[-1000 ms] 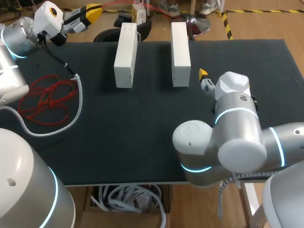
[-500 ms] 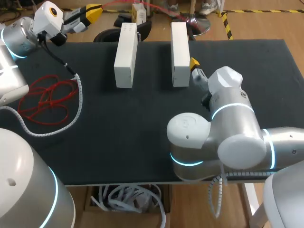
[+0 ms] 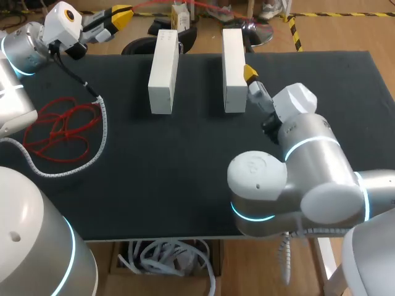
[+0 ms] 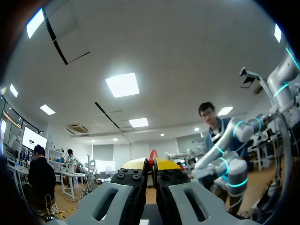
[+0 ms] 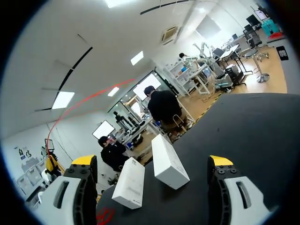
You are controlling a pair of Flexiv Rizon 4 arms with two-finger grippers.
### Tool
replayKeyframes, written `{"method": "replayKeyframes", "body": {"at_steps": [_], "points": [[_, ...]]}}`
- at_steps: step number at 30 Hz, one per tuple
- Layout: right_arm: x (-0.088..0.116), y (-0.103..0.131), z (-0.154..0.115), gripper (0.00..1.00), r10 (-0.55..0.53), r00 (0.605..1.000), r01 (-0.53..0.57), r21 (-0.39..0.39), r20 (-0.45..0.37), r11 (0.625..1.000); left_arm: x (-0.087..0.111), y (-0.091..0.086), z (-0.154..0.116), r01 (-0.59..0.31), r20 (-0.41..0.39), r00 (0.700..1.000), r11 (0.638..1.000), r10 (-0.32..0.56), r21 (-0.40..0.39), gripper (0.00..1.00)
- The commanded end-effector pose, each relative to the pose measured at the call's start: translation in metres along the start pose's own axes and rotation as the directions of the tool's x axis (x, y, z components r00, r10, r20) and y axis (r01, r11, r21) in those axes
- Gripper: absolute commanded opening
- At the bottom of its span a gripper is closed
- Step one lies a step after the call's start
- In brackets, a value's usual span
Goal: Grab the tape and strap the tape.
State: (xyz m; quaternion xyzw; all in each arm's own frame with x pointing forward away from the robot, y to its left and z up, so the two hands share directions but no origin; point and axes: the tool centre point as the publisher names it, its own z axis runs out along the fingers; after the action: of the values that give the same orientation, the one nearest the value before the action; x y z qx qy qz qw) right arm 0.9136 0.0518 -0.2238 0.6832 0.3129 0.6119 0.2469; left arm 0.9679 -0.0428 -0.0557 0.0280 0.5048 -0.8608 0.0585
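Grab step, judged part-done: the left gripper (image 3: 122, 12), off the table (image 3: 185, 172) at 11 o'clock, pinches a strand of red tape (image 3: 62, 126) coiled at 9 o'clock, so the right gripper (image 5: 152, 161), fingers spread beside the right white block (image 3: 234, 61), should probably take the strand next.

head: high behind, down on bench (image 3: 185, 160) | left wrist: aimed upward, off-bench | right wrist: low across bench; shares white boxes (image 5: 168, 162)

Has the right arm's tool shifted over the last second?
Yes. The right tool moved away from the robot and leftward, closing on the right-hand white rectangular block.
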Motion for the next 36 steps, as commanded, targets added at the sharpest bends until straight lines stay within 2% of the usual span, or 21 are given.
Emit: {"method": "replayKeyframes", "body": {"at_steps": [1, 10, 11, 12, 14, 16, 18, 21, 26, 29, 32, 34, 36], "points": [[-0.006, 0.007, 0.000, 1.00, 0.003, 1.000, -0.002, 0.025, -0.028, 1.000, -0.001, 0.001, -0.001, -0.001, -0.002, 1.000, 1.000, 0.001, 0.003, 0.00], [-0.006, 0.007, 0.000, 1.00, 0.003, 1.000, -0.002, 0.025, -0.028, 1.000, -0.001, 0.001, -0.001, -0.001, -0.002, 1.000, 1.000, 0.001, 0.003, 0.00], [-0.004, 0.006, 0.001, 1.00, 0.138, 0.990, -0.138, -0.001, 0.007, 0.990, -0.001, 0.001, -0.001, -0.001, -0.002, 1.000, 1.000, 0.001, 0.003, 0.00], [-0.004, 0.005, 0.001, 1.00, 0.197, 0.980, -0.197, -0.036, 0.011, 0.980, -0.001, 0.001, -0.001, -0.001, -0.002, 1.000, 1.000, 0.001, 0.003, 0.00], [-0.002, 0.004, -0.002, 1.00, 0.337, 0.941, -0.330, -0.116, 0.043, 0.937, -0.001, 0.001, -0.001, -0.001, -0.002, 1.000, 1.000, 0.001, 0.003, 0.00], [-0.002, 0.004, -0.005, 1.00, 0.417, 0.907, -0.403, -0.180, 0.046, 0.897, -0.001, 0.001, -0.001, -0.001, -0.002, 1.000, 1.000, 0.001, 0.003, 0.00], [-0.001, 0.005, -0.008, 1.00, 0.515, 0.856, -0.490, -0.238, 0.053, 0.839, -0.001, 0.001, -0.001, -0.001, -0.002, 1.000, 1.000, 0.001, 0.003, 0.00], [0.000, 0.009, -0.011, 1.00, 0.590, 0.807, -0.556, -0.301, 0.031, 0.775, -0.001, 0.001, -0.001, -0.001, -0.002, 1.000, 1.000, 0.001, 0.003, 0.00], [0.002, 0.018, -0.016, 1.00, 0.722, 0.692, -0.677, -0.357, -0.011, 0.644, -0.001, 0.001, -0.001, -0.001, -0.002, 1.000, 1.000, 0.001, 0.003, 0.00], [0.005, 0.023, -0.016, 1.00, 0.760, 0.649, -0.718, -0.354, -0.028, 0.600, -0.001, 0.001, -0.001, -0.001, -0.002, 1.000, 1.000, 0.001, 0.003, 0.00], [0.011, 0.029, -0.011, 1.00, 0.779, 0.627, -0.741, -0.325, -0.024, 0.587, -0.001, 0.001, -0.001, -0.001, -0.002, 1.000, 1.000, 0.001, 0.003, 0.00], [0.017, 0.033, -0.007, 1.00, 0.779, 0.626, -0.752, -0.300, -0.042, 0.587, -0.001, 0.001, -0.001, -0.001, -0.002, 1.000, 1.000, 0.001, 0.003, 0.00], [0.021, 0.036, -0.005, 1.00, 0.797, 0.602, -0.773, -0.290, -0.049, 0.565, -0.001, 0.001, -0.001, -0.001, -0.002, 1.000, 1.000, 0.001, 0.003, 0.00]]}}
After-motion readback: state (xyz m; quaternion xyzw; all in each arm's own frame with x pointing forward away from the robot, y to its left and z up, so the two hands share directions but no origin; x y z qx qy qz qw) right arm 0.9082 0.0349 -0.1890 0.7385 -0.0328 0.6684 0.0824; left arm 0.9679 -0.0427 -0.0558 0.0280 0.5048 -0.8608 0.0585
